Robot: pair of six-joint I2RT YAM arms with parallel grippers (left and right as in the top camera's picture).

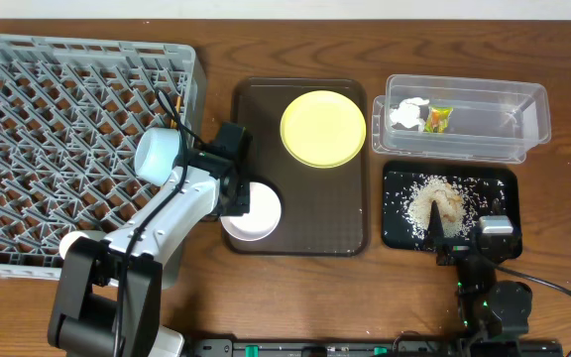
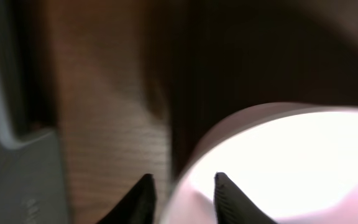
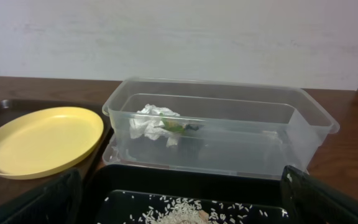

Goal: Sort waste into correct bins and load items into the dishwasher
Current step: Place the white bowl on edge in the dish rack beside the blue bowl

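Now straddling white bowl (image 1: 256, 213) rim w/ L end effector (image 2: 182, 199), fingers apart, not clamped; bowl at brown tray (image 1: 305, 213) edge. Holding R end effector (image 3: 180, 177) wide apart, low over black tray (image 1: 399, 233) w/ rice (image 1: 434, 203). Got plate (image 1: 323, 129) on brown tray. Got tissue (image 1: 407, 114) + wrapper (image 1: 439, 119) in tub (image 1: 523, 119). Got blue bowl (image 1: 157, 156) in rack (image 1: 28, 119) on counter (image 1: 563, 59).
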